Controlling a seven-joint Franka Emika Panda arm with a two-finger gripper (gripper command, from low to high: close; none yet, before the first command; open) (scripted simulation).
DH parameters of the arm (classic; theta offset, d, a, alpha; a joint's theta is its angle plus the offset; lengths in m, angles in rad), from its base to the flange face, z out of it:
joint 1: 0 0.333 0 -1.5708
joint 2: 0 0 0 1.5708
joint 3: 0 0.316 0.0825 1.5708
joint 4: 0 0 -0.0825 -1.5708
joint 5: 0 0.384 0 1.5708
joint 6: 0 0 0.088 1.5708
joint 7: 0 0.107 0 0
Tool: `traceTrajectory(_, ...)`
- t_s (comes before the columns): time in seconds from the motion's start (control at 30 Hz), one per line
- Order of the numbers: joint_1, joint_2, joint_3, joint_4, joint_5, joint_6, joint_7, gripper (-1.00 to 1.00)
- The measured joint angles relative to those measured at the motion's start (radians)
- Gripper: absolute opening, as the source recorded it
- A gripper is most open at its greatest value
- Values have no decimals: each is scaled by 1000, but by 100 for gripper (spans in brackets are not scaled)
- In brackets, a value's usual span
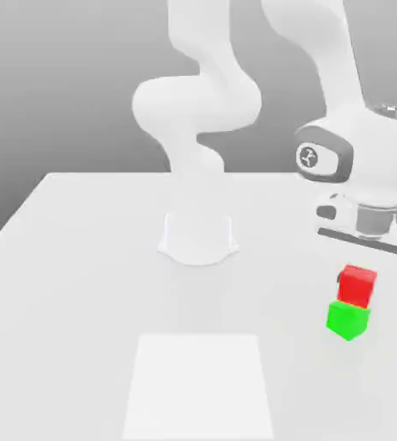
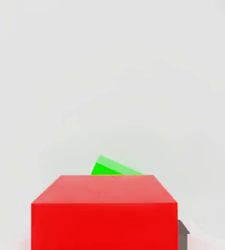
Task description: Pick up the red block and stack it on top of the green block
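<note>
The red block [image 1: 356, 284] rests on top of the green block [image 1: 348, 319], set slightly toward the exterior view's right of it, near the table's right side. My gripper [image 1: 362, 257] hangs directly over the red block, and its white hand stands just above it. In the hand view the red block [image 2: 104, 212] looms very close. A sliver of the green block [image 2: 113, 168] peeks out from behind its top face. The gripper is shut on the red block.
The arm's white base [image 1: 198, 234] stands at the middle back of the white table [image 1: 81, 284]. A paler square patch [image 1: 198, 386] lies on the table toward the front. The table's right edge is close to the two blocks.
</note>
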Motion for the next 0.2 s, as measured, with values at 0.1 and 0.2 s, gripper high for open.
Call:
traceTrajectory(0.1, 8, 32, -18, 2, -44, 24, 32, -100)
traceTrajectory(0.2, 21, 63, -39, 4, -80, 47, 60, 100)
